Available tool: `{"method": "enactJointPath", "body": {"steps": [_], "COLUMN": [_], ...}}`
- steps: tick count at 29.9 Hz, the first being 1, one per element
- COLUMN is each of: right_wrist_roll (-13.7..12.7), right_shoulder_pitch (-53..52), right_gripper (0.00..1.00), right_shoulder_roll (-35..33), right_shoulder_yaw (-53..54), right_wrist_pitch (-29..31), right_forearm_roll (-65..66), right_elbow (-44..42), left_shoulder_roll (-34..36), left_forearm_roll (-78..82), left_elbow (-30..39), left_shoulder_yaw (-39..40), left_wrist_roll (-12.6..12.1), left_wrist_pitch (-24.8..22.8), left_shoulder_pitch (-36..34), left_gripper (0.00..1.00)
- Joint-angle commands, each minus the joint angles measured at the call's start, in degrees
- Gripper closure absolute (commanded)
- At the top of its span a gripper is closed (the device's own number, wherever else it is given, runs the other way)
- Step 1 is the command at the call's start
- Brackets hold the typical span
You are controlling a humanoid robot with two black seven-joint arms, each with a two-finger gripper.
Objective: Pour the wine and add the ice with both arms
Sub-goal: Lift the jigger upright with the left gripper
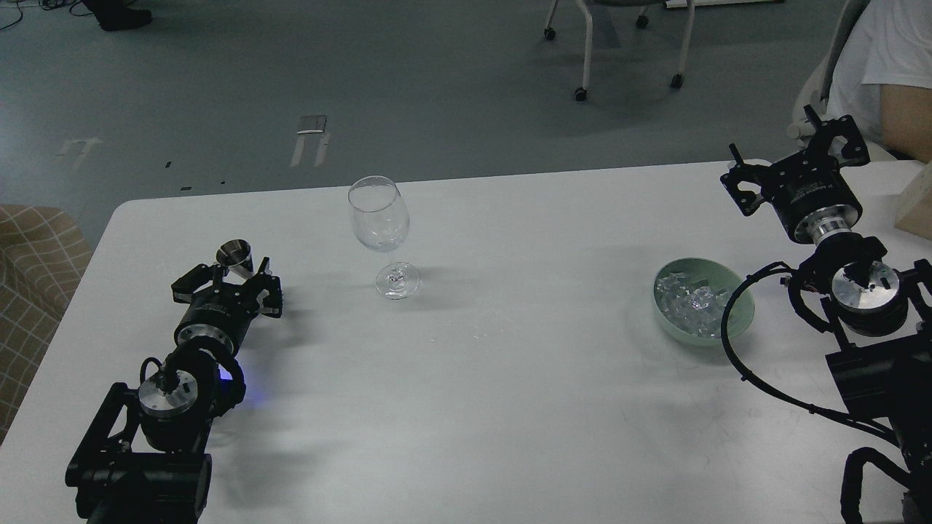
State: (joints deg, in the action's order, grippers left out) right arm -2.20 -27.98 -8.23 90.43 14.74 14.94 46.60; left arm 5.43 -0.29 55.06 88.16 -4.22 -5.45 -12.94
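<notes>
Your ice [692, 300] sits heaped in the green bowl [737, 311], below and left of your right pincer [794, 164], which is raised, spread wide and empty. The wine glass [380, 231] stands upright to the right of your left pincer [231, 275], whose fingers flank a small metal cup [234, 255] on the white table [473, 407]; grip unclear.

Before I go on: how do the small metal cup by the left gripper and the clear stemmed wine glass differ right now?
The small steel cup is short, opaque and stemless; the clear stemmed wine glass is tall and see-through on a round foot. The cup sits between the left gripper's fingers; the glass stands upright and alone, with no gripper on it. Both are on the white table.
</notes>
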Motion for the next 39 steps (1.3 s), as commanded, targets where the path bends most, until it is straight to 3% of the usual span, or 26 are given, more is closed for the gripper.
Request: {"method": "enactJointPath", "body": {"steps": [1, 15, 21, 39], "right_wrist_roll": [0.0, 0.0, 0.1, 0.2], "right_shoulder_pitch": [0.2, 0.6, 0.6, 0.8], "right_gripper": [0.00, 0.00, 0.00, 0.00], "right_shoulder_roll": [0.1, 0.1, 0.1, 0.1], "right_shoulder_yaw": [0.0, 0.0, 0.0, 0.0], "right_wrist_pitch": [0.0, 0.0, 0.0, 0.0], "right_forearm_roll": [0.1, 0.1, 0.1, 0.2], "right_elbow": [0.2, 0.2, 0.1, 0.1], "left_shoulder_roll": [-0.1, -0.2, -0.5, -0.5], "left_forearm_roll": [0.1, 0.2, 0.0, -0.1], "left_elbow": [0.0, -0.4, -2.7, -2.6], "left_shoulder_yaw": [0.0, -0.2, -0.2, -0.2], "left_wrist_roll": [0.1, 1.2, 1.2, 1.2], "left_wrist_pitch": [0.0, -1.2, -4.0, -3.5], "left_shoulder_pitch": [0.0, 0.2, 0.1, -0.1], "left_gripper": [0.53, 0.54, 0.54, 0.54]}}
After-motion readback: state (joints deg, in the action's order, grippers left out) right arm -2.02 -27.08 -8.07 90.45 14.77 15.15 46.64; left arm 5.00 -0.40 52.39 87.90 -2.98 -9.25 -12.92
